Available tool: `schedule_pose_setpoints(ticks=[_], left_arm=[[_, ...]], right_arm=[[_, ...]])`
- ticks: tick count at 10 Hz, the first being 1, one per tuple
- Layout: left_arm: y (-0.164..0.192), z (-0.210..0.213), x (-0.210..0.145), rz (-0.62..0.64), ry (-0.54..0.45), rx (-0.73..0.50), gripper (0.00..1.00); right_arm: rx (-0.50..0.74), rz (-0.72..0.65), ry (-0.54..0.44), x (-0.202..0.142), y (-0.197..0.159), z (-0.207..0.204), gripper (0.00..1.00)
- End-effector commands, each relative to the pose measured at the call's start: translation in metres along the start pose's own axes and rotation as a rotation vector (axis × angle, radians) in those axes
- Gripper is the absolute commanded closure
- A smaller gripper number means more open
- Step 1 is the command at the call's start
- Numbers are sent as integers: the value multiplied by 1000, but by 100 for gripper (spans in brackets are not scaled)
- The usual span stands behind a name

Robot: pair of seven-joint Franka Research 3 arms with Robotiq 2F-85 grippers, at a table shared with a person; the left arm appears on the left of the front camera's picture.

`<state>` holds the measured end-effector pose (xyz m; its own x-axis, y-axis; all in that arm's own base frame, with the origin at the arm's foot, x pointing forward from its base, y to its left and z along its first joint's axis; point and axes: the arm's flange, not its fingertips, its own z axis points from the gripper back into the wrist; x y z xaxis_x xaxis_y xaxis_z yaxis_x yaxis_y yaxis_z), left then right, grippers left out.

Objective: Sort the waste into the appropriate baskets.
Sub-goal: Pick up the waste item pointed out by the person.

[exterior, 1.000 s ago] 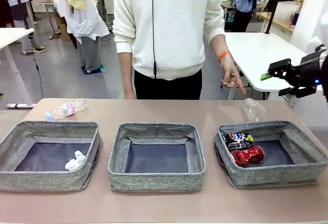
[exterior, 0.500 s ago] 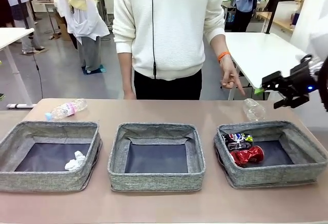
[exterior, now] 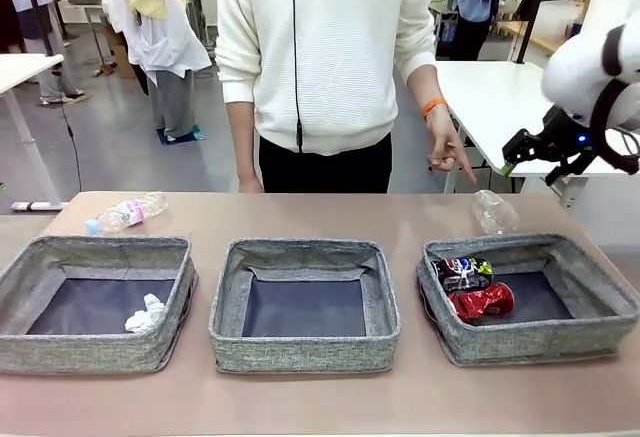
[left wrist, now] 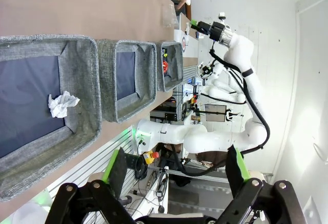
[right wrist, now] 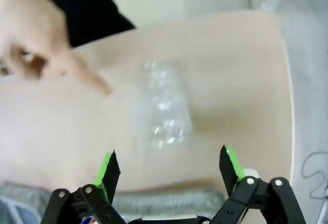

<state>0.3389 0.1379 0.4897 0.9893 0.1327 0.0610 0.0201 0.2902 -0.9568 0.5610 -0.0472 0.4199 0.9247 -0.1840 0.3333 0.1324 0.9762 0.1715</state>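
Sorted: red can (exterior: pixel 483 303), black can (exterior: pixel 465 273) in near basket (exterior: pixel 520 349), closest to right claw (exterior: pixel 512 154); paper ball (exterior: pixel 146 313) in far basket (exterior: pixel 90 352), well away. Outstanding: plastic bottle (exterior: pixel 495 213) just ahead of claw (spread wide, empty); other bottle (exterior: pixel 127 214) far off.

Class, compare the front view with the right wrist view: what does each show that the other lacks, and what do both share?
Front view adds: the paper ball in the left basket, the empty middle basket, the far bottle. Right wrist view adds: a close look at the plastic bottle between the green pads of the open right pincer. Shared: that bottle, the person's pointing hand, the right basket wall.
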Motion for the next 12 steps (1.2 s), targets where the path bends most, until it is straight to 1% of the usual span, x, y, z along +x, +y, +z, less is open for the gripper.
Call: schedule_pose_setpoints(ticks=[1, 2, 3, 4, 5, 6, 8, 10, 12], left_arm=[[-3, 1, 1, 1, -10, -13, 0], [-3, 1, 1, 1, -10, -13, 0], [-3, 1, 1, 1, -10, -13, 0], [-3, 1, 1, 1, -10, -13, 0], [-3, 1, 1, 1, -10, -13, 0], [-3, 1, 1, 1, -10, -13, 0], [-3, 1, 1, 1, -10, -13, 0], [-3, 1, 1, 1, -10, -13, 0], [-3, 1, 1, 1, -10, -13, 0]], right_arm=[[-100, -10, 17, 9, -3, -45, 0], [-51, -4, 39, 12, -10, -59, 0], [-35, -7, 57, 12, -15, -70, 0], [2, -10, 77, 10, -13, -80, 0], [-2, -20, 80, 7, -11, -87, 0], [26, -43, 83, 6, -11, -90, 0], [36, -62, 109, 5, -11, -94, 0], [68, -72, 109, 6, -11, -91, 0], [143, -92, 155, 6, -4, -92, 0]])
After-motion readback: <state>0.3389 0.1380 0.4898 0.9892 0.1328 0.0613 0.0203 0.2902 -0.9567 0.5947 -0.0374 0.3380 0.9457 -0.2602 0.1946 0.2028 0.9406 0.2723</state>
